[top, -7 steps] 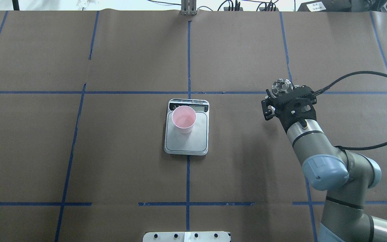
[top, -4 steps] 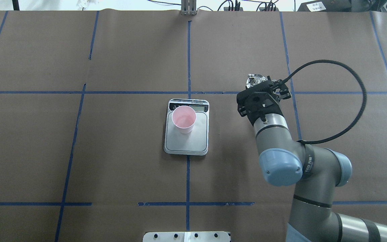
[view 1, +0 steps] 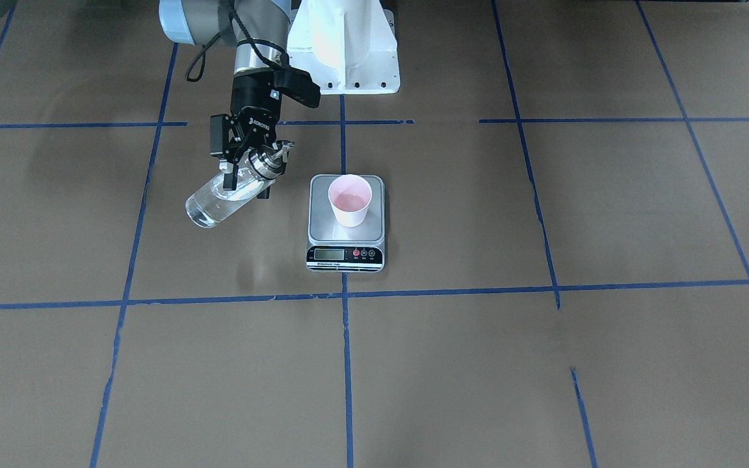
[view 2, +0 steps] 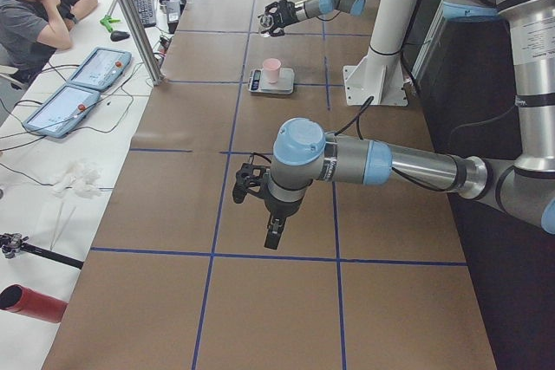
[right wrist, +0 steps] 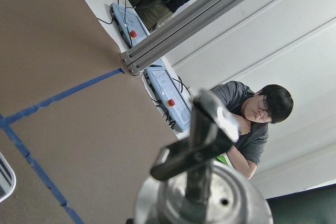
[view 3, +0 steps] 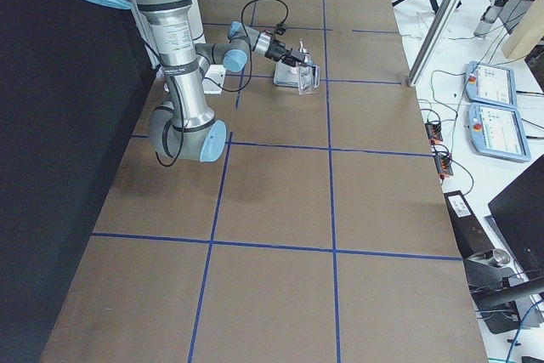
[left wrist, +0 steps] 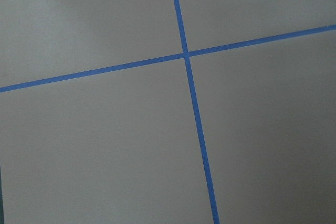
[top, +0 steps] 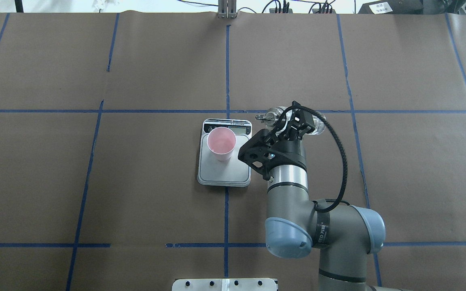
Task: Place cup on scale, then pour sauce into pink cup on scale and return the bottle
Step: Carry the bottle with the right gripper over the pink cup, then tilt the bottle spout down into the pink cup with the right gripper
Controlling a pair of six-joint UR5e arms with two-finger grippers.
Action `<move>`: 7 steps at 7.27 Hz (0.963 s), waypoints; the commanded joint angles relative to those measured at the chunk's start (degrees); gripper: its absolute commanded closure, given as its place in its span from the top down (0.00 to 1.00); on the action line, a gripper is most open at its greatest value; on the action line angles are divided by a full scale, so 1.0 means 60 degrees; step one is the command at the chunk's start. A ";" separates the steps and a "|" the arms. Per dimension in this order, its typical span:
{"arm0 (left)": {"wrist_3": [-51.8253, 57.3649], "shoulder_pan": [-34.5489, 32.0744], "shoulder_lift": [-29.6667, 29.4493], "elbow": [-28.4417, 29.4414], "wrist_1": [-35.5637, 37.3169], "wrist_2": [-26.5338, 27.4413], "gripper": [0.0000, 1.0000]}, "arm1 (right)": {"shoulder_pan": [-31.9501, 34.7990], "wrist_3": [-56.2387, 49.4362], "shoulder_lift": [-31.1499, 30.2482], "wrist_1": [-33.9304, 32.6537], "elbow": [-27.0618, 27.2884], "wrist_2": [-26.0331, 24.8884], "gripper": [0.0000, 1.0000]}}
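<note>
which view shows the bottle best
Exterior front-facing: the tilted bottle shows almost end to end, beside the scale. Overhead, the right arm hides most of it; the right wrist view shows only its cap and spout close up; the side views show it small; left wrist, nothing.

the scale (view 1: pixel 324 224) readout seems too small to read.

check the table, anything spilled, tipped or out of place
Nothing stands out. The cup stands upright on the scale, and no liquid shows on the brown paper around it. The bottle is tilted, but only because the right gripper holds it beside the scale, spout toward the cup.
</note>
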 commanded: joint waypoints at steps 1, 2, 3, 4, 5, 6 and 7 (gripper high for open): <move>0.0000 0.0015 0.0015 0.0032 0.0005 0.0005 1.00 | -0.0154 -0.0613 0.0977 -0.1382 -0.1046 -0.0862 0.00; 0.0000 0.0015 0.0015 0.0046 0.0005 -0.0009 1.00 | -0.0154 -0.0848 0.1273 -0.2015 -0.1211 -0.0968 0.00; 0.0015 0.0015 0.0015 0.0032 0.0005 -0.0010 1.00 | -0.0111 -0.1039 0.1320 -0.2137 -0.1212 -0.0969 0.00; 0.0015 0.0015 0.0015 0.0032 0.0005 -0.0010 1.00 | 0.0035 -0.1838 0.1320 -0.2153 -0.1227 -0.0969 0.00; 0.0015 0.0015 0.0015 0.0032 0.0005 -0.0010 1.00 | 0.0210 -0.2368 0.1364 -0.2153 -0.1241 -0.0969 0.00; 0.0015 0.0030 0.0015 0.0032 0.0005 -0.0010 1.00 | 0.0328 -0.2475 0.1611 -0.2153 -0.1648 -0.0969 0.00; 0.0015 0.0059 0.0015 0.0032 0.0005 -0.0010 1.00 | 0.0402 -0.2505 0.1976 -0.2153 -0.2304 -0.0969 0.00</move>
